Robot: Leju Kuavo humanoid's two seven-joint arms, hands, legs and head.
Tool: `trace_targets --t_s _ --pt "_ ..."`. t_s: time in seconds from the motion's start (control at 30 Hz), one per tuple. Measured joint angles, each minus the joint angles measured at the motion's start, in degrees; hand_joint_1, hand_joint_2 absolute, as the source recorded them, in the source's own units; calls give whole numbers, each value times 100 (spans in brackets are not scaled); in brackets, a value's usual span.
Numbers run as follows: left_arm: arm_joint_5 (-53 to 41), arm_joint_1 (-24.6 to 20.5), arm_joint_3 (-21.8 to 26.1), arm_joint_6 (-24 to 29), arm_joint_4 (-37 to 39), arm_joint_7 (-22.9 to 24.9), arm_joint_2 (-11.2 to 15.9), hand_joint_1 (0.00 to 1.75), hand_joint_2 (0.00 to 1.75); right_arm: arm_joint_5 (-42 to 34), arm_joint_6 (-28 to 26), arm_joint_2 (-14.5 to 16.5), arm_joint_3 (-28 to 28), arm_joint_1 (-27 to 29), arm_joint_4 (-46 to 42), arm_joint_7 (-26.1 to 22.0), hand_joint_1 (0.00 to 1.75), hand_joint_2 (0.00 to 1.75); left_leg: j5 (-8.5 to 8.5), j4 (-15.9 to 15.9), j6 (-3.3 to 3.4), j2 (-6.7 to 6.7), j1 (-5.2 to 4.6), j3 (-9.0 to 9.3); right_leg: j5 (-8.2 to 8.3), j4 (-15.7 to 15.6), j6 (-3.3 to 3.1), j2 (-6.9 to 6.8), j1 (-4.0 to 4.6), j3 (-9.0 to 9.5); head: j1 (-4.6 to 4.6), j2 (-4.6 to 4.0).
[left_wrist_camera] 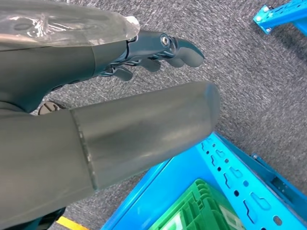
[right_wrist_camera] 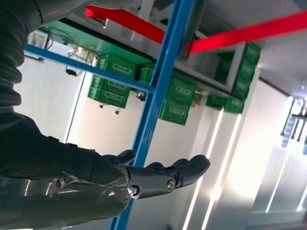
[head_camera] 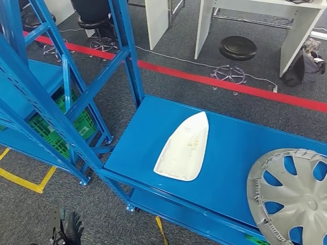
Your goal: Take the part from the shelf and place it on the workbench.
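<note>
hubcap at shelf edge, green crates under left rack, black stool beyond red tape, white desk behind stool

White moulded plastic part, head view, just below and right of frame centre. Flat shell, roughly iron-shaped: pointed tip toward the upper right, wide rounded end toward the lower left. Shallow concave face up, raised rim all round, faint marks on the inner surface near the middle. It lies flat on the blue shelf deck, long axis running diagonally, wide end near the deck's front edge without overhanging it. Nothing on top of it, nothing touching it. Silver-grey wheel cover lies on the same deck at the lower right of the frame, well apart from the white part, cut off by the frame edge.
</note>
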Motion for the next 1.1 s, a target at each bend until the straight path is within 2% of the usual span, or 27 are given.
trace_targets --t_s 0.2,0.37,0.7,0.87,1.1 --pt "-31 -11 -1 2 0 -1 -2 0 0 -184 -138 -4 -278 -80 32 0 0 175 0 0 0 1 1 0 0 0 0 4 1 -1 0 0" --pt "-55 -41 -2 5 0 38 -5 0 0 -775 -554 -64 -261 -317 565 -10 0 175 0 0 0 3 -1 -2 1 0 1 4 0 0 0 0" --pt "-145 -101 -13 5 0 74 -12 0 0 -1595 -1238 -83 640 -1395 2161 -435 0 175 1 0 1 2 0 -2 4 0 4 3 1 1 -1 0" --pt "-228 -140 -24 27 -2 148 -20 0 0 -1629 -1481 -80 981 -1540 2658 -606 0 175 1 0 1 0 0 -4 3 0 3 2 1 1 -1 0" --pt "-324 -219 -79 77 -2 190 -51 0 0 -1446 -2203 20 1327 -1690 3185 -1085 0 175 1 -1 1 2 1 -4 4 0 3 2 3 1 1 0"
